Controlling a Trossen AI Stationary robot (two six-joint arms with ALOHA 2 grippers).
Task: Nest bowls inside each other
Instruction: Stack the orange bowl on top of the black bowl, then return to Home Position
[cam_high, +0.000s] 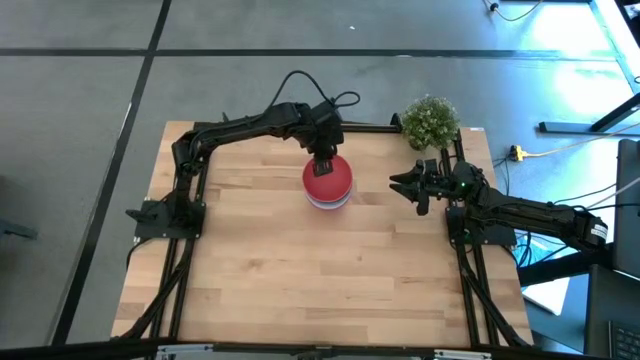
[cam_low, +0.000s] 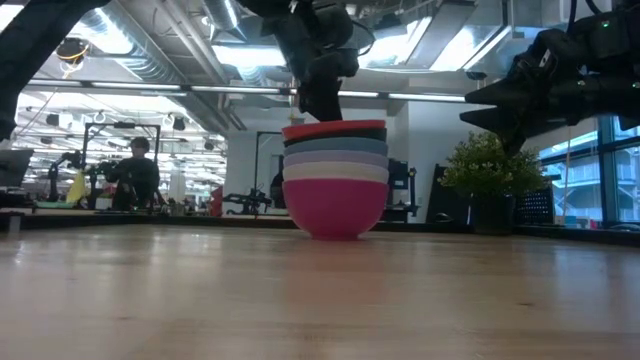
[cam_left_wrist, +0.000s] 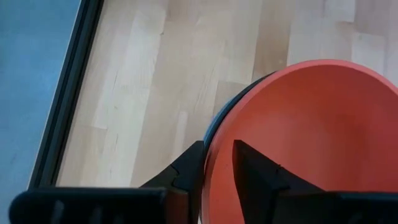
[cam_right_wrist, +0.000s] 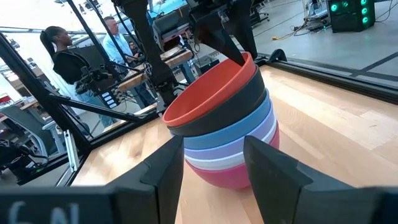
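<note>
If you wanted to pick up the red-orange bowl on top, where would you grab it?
Probably by its thin rim, coming from above. The red-orange bowl sits nested in the black bowl, so only its lip stands clear. The left hand already straddles that rim, one finger inside and one outside. The right hand waits open nearby.

Both arms are matte black, built of slim jointed segments on black frame rails. A thin black cable loops above the left arm's two-fingered black tool (cam_high: 323, 163). The right arm's tool (cam_high: 406, 184) has flat, wedge-shaped black fingers (cam_right_wrist: 268, 163) and small green lights near its wrist.
</note>
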